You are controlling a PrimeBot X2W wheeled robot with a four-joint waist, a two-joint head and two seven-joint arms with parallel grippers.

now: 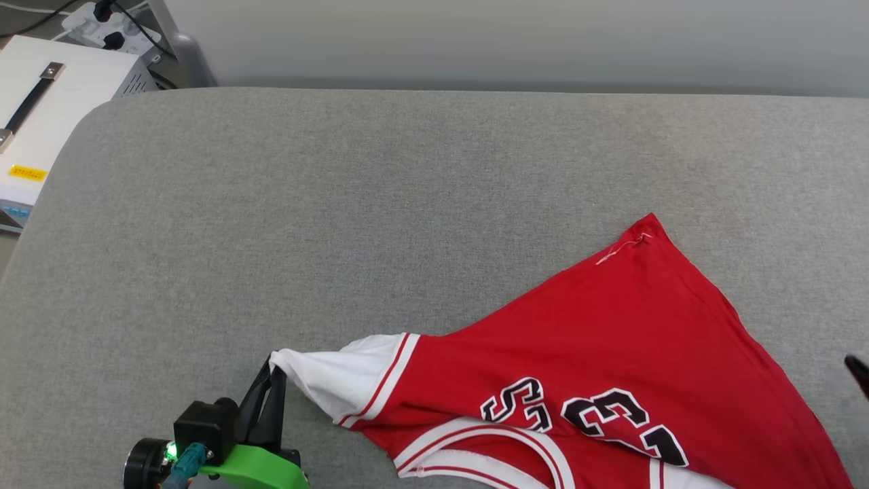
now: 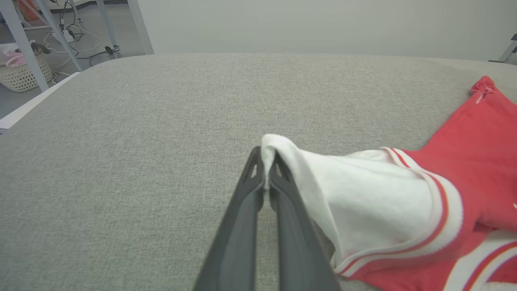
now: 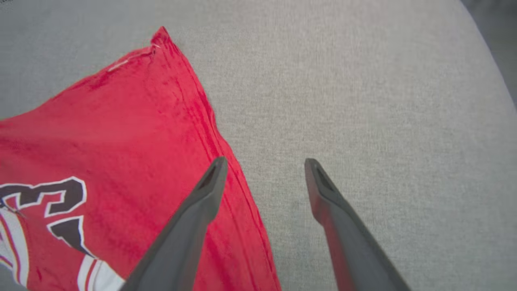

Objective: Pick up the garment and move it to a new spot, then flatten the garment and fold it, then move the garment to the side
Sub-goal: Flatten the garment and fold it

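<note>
Red garment (image 1: 611, 339) near-R on grey pad (image 1: 339, 204); open rm L, far.

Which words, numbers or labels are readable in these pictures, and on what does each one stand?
"3": black white-outlined numeral on the red jersey T-shirt; the neighbouring numerals are creased and cut off, not surely readable.
Yellow label on the white box: print too small to read.
</note>
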